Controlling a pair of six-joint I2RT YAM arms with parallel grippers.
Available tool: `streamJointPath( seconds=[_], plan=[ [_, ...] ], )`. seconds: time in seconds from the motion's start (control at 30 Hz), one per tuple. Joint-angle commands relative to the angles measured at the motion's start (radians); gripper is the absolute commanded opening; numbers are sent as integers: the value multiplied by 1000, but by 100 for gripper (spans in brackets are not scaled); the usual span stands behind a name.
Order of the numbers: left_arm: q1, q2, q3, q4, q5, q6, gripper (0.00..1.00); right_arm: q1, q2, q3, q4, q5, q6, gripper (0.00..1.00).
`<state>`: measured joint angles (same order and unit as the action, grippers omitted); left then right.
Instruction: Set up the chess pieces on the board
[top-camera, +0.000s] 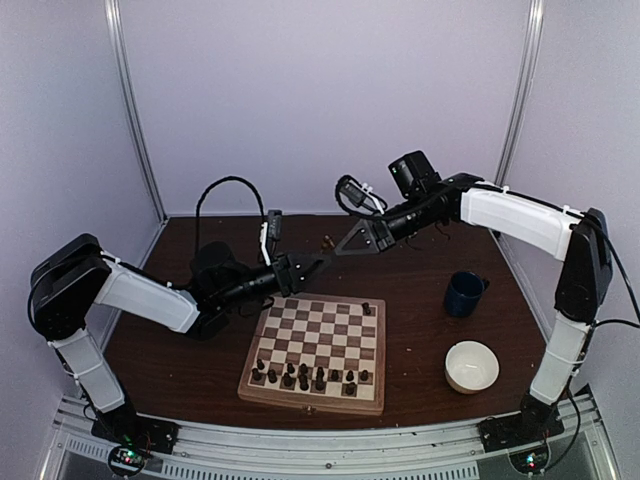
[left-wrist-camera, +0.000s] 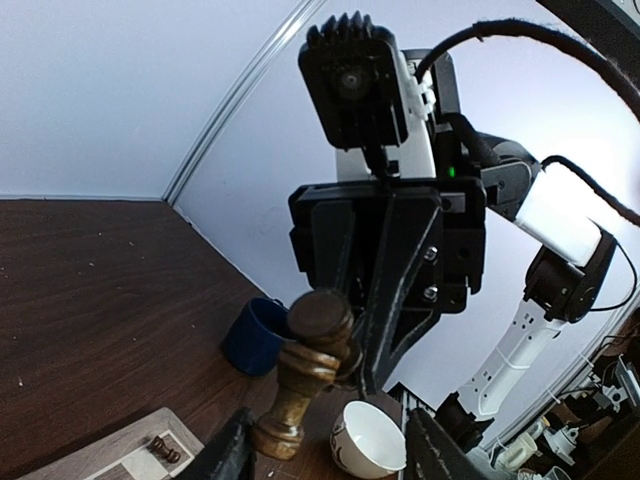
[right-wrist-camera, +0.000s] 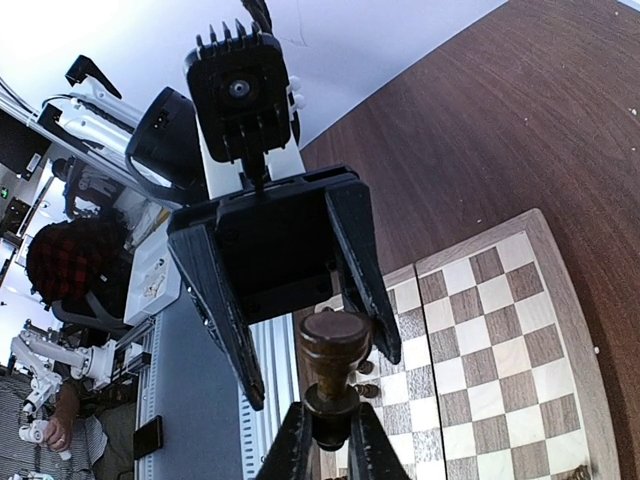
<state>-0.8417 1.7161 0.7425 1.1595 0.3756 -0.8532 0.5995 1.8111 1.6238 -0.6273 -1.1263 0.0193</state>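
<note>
One dark brown chess piece (left-wrist-camera: 305, 375) hangs in the air behind the board (top-camera: 311, 398). My right gripper (right-wrist-camera: 330, 412) is shut on its upper end, with the round base (right-wrist-camera: 335, 340) pointing at my left gripper (left-wrist-camera: 330, 452). The left jaws stand open around the base: one finger (right-wrist-camera: 380, 320) is close beside it and the other (right-wrist-camera: 225, 320) is clearly apart. Both grippers meet tip to tip above the table, left gripper (top-camera: 317, 263) and right gripper (top-camera: 342, 248). Several chess pieces (top-camera: 305, 377) stand along the board's near rows, and one (top-camera: 366, 308) stands at its far right corner.
A dark blue mug (top-camera: 464, 293) stands on the brown table right of the board, with a white bowl (top-camera: 471, 365) nearer the front edge. Both also show in the left wrist view, mug (left-wrist-camera: 255, 335) and bowl (left-wrist-camera: 370, 440). Cables loop behind the left arm.
</note>
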Motion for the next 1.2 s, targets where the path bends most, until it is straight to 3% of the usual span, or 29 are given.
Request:
streamJointPath(
  seconds=[0.0,0.73,0.97,1.17],
  plan=[
    [-3,-21,-11,69,-31,-1,48,-7,-47,-16,29,-13,11,5],
    [6,-47,-32,41,-70,-20,19,-18,-43,-45,57,-2,21,5],
    [9,-74,-18,-48,-75,7,12,-20,-40,-48,40,21,-3,5],
    [11,-128,7,-232,-79,54,6,-34,-42,-48,16,54,-41,5]
  ],
)
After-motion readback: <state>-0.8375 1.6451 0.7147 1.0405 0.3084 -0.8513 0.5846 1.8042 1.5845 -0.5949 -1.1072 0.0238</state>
